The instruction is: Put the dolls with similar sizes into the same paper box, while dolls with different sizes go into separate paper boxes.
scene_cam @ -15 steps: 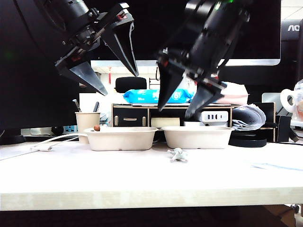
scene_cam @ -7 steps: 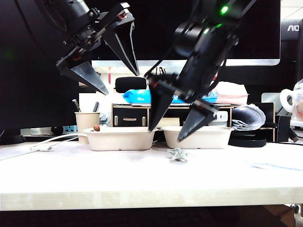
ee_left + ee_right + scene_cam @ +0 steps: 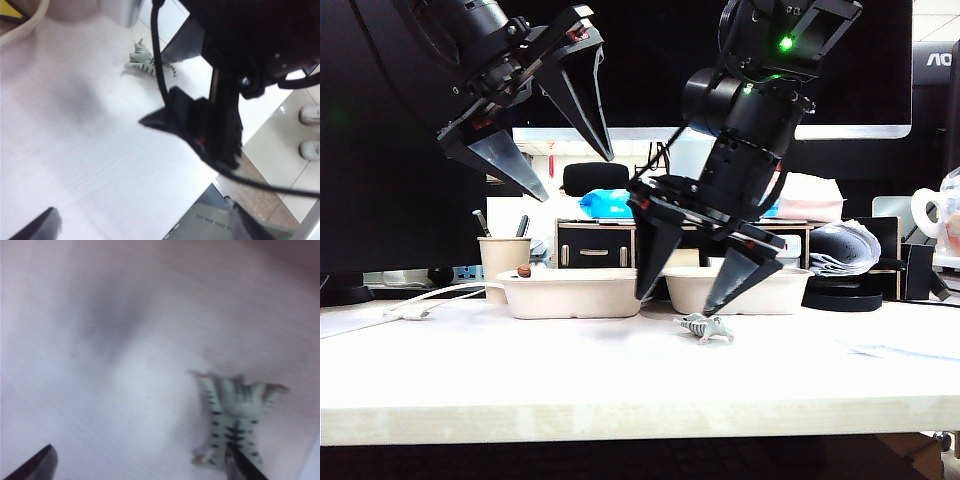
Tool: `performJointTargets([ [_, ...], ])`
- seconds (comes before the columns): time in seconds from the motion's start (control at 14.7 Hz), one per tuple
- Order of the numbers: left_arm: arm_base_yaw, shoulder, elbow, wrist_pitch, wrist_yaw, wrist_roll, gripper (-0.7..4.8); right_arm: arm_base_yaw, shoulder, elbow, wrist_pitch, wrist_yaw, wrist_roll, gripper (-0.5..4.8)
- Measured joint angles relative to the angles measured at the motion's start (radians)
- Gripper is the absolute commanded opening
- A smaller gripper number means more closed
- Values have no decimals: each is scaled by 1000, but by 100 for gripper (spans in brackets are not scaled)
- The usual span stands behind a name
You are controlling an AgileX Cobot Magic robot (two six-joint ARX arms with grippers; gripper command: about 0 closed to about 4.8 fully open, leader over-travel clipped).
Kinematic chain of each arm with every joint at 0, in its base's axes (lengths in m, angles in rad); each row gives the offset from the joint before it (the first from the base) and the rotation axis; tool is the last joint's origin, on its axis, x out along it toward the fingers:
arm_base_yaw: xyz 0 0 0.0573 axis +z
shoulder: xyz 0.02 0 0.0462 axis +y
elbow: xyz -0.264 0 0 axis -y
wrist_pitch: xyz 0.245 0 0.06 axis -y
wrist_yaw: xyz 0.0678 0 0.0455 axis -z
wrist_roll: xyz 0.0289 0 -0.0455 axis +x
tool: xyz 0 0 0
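A whitish-grey striped doll [image 3: 706,327] lies flat on the white table in front of the two paper boxes [image 3: 575,293] [image 3: 775,288]. My right gripper [image 3: 677,303] hangs open just above the table, with its fingers astride the spot left of the doll. In the right wrist view one fingertip [image 3: 244,469] overlaps the doll [image 3: 232,412] at its rear end, and the right gripper [image 3: 140,467] holds nothing. My left gripper [image 3: 570,172] stays high at the upper left, open and empty. The left wrist view shows the left gripper [image 3: 142,227], the doll [image 3: 145,62] and the right arm [image 3: 215,125].
A beige pen cup [image 3: 503,258] stands behind the left box, and a small brown thing [image 3: 524,270] shows at that box's rim. A white cable [image 3: 420,305] lies at the left. Behind the boxes are a black shelf [image 3: 595,245] and monitors.
My right gripper has come down from above the boxes to just over the table by the doll. The doll now lies slightly further right. The left gripper has not moved.
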Motion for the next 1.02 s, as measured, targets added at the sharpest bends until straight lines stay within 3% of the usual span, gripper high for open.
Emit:
performJointTargets([
  [0.41,0,0,0,0,0,13,462,-12,0,0,1,156,-84,431],
  [0.75,0,0,0,-3,0,13,462,-13,53,2,2,158,-90,395],
  [0.89,0,0,0,-4,0,13,462,-13,63,8,18,156,-91,295],
  [1.02,0,0,0,-4,0,13,462,-16,71,8,35,159,-92,68],
])
